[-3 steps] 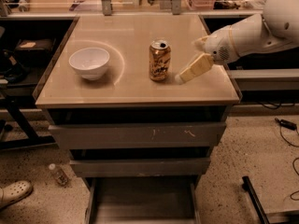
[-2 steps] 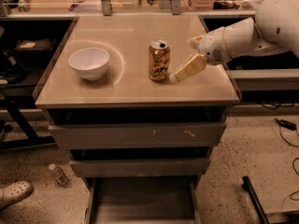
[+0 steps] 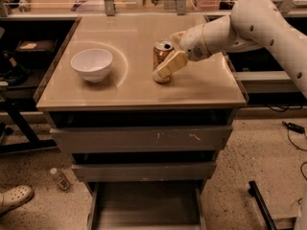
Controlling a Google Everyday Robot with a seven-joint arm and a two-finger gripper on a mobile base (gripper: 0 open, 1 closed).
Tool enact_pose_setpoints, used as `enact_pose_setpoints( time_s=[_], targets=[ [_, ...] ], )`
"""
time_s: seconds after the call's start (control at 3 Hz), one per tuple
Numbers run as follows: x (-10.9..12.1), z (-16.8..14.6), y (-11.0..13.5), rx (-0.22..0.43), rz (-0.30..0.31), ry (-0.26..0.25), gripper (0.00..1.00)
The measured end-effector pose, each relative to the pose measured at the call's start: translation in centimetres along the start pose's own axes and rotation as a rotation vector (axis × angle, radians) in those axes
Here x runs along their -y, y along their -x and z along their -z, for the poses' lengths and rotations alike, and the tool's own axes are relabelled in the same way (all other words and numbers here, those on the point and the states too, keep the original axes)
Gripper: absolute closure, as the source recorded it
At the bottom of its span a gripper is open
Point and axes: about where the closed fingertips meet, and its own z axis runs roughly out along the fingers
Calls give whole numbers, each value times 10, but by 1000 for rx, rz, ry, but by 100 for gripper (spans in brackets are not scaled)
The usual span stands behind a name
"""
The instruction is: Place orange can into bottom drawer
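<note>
The orange can (image 3: 160, 53) stands upright on the tan cabinet top (image 3: 129, 87), right of centre. My gripper (image 3: 167, 55) reaches in from the right and straddles the can. It is open, with one cream finger (image 3: 169, 65) in front of the can and the other behind it. The can rests on the top. The bottom drawer (image 3: 144, 202) is pulled out at the cabinet's foot, a shallow grey tray with nothing showing in it. Its front is cut off by the lower edge of the view.
A white bowl (image 3: 92, 63) sits on the left of the top. The top drawer (image 3: 139, 139) and middle drawer (image 3: 144, 170) are shut. A small clear bottle (image 3: 60, 178) and a shoe (image 3: 14, 198) lie on the floor at the left. Cables (image 3: 292, 128) lie at the right.
My gripper has moved left from beside the can to around it. The can, the bowl and the drawers have not moved.
</note>
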Motion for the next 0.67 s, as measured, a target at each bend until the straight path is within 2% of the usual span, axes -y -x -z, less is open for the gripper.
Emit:
enact_pose_setpoints(
  time_s=[0.33,0.67],
  targets=[
    [0,-21,5,-6,-2,27,0],
    [0,-22,6,-6,-2,29,18]
  ],
)
